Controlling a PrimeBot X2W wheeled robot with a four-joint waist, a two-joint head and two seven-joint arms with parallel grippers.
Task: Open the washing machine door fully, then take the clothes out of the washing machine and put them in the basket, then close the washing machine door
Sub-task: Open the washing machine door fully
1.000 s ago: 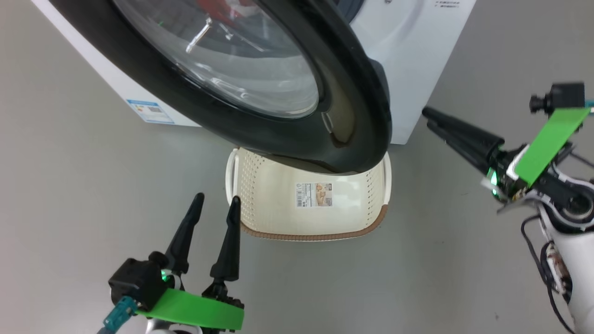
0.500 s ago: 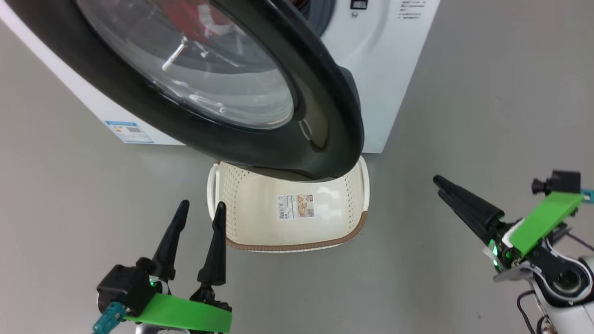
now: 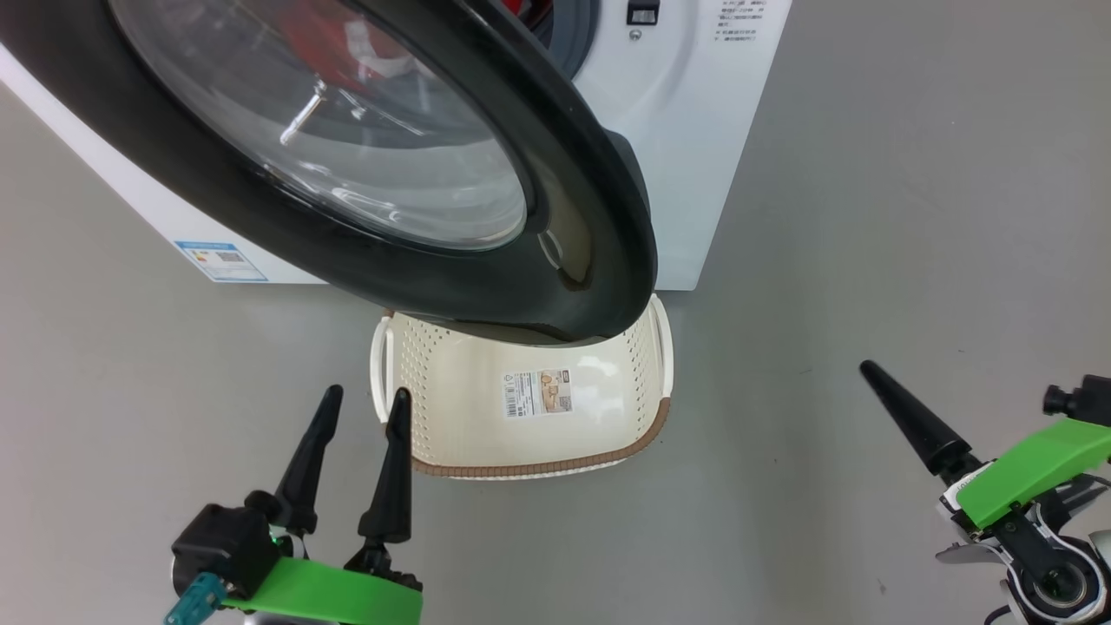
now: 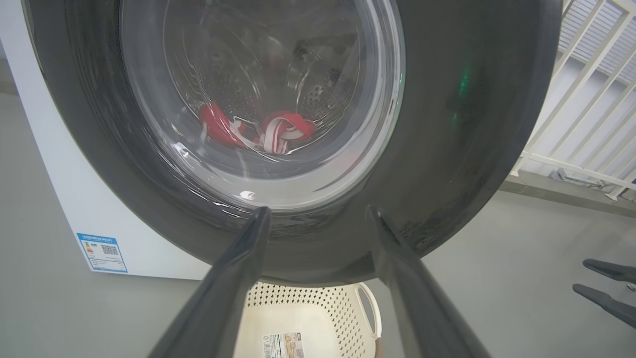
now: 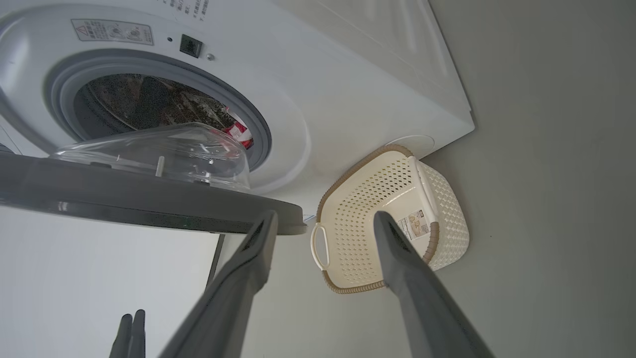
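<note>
Trouble spot first: the washing machine (image 3: 694, 130) has its washing machine door (image 3: 486, 286) swung out and hanging over the back of the basket (image 3: 647, 365) on the floor. With the red clothes (image 4: 278, 132) lying in the drum, a garment pulled out could catch on that bulging glass or drop outside the basket, and the left gripper (image 3: 365, 395), fingers wide and empty just beside the basket's left wall, might nudge it. Against a second ago the head camera has shifted, and the right gripper (image 5: 324, 216), fingers equally wide and empty, has drawn back from the machine's corner, now well apart.
</note>
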